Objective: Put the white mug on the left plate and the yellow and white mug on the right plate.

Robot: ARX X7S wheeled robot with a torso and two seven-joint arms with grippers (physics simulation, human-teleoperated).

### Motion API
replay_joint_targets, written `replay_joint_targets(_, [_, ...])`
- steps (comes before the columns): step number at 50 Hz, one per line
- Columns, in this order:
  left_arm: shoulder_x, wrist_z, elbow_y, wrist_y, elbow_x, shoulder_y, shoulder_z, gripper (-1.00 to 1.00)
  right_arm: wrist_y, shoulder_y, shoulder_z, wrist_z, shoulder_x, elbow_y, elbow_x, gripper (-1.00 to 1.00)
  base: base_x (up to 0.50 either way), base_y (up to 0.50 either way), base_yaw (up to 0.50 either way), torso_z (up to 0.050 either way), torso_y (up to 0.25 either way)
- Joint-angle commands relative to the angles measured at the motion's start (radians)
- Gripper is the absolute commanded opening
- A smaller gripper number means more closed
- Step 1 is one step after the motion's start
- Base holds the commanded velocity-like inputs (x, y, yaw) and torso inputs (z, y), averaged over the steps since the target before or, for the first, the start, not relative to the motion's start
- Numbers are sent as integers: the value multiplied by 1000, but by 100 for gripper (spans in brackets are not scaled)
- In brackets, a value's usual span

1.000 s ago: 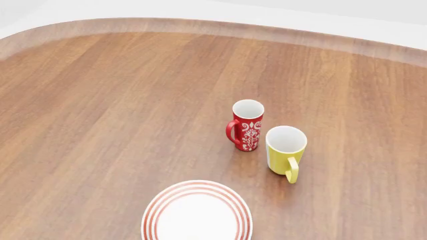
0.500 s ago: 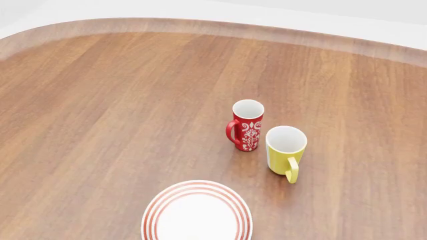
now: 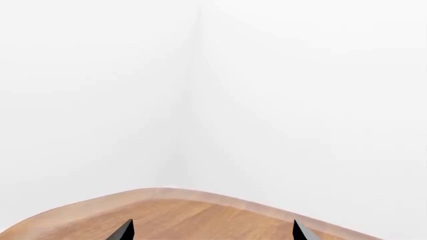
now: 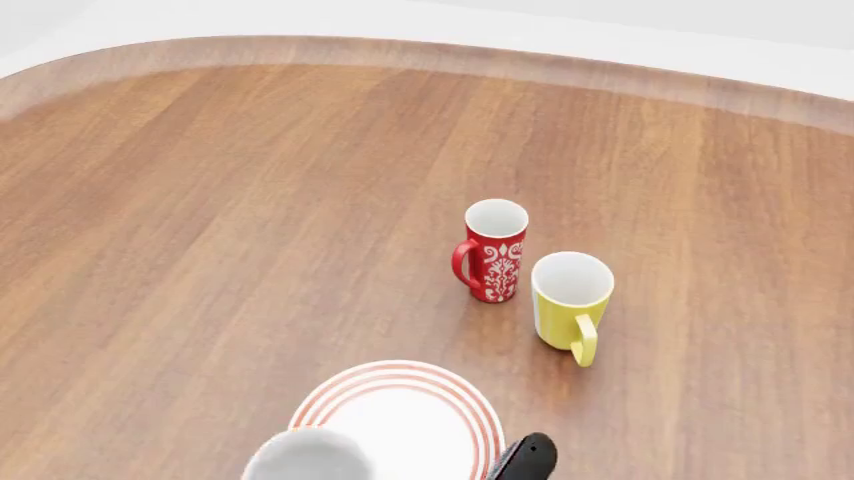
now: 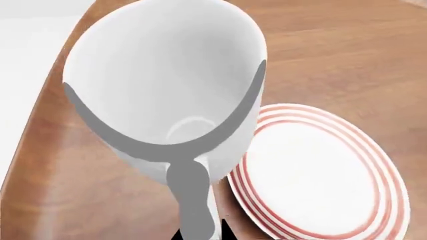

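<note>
The white mug [image 5: 167,85] hangs in the air, its handle [image 5: 192,200] pinched in my shut right gripper [image 5: 200,233]. In the head view the white mug [image 4: 310,457] sits at the bottom edge, overlapping the near left rim of a red-ringed plate [image 4: 400,385]. A black part of the right gripper [image 4: 523,458] shows beside it. I cannot tell which of the two plates this plate [image 5: 313,175] is; the other is out of view. The yellow and white mug [image 4: 571,298] stands on the table to the right. My left gripper [image 3: 212,233] is open over the table's edge, holding nothing.
A red mug with a white floral pattern [image 4: 493,250] stands just left of and behind the yellow one. The wooden table [image 4: 200,230] curves round at the back, with a white wall [image 3: 267,100] beyond its edge.
The white mug and part of my right gripper have come into the head view at its bottom edge, by the plate. The red and yellow mugs have not moved.
</note>
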Motion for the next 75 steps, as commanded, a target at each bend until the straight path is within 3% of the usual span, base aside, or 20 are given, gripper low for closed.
replay_joint_targets(1, [-4,-4,2,-1,0,-4,6,100,12,33,90,69,-33,19,47,-100,0,0,0,0,0])
replay_joint_targets(34, [-15,-12,18,23,-20,19,-5,100,130,257,88,140,-157,366,16,-100,0,0,0,0,0])
replay_joint_targets(53, [-17,-19,33,36,-33,32,-10,100,40,393,22,111,-272,706,-55,-100,0,0,0,0,1])
replay_joint_targets(75, [-21,-23,35,52,-44,47,-15,100,-48,428,-14,82,-344,871,-76,-100,0,0,0,0,0])
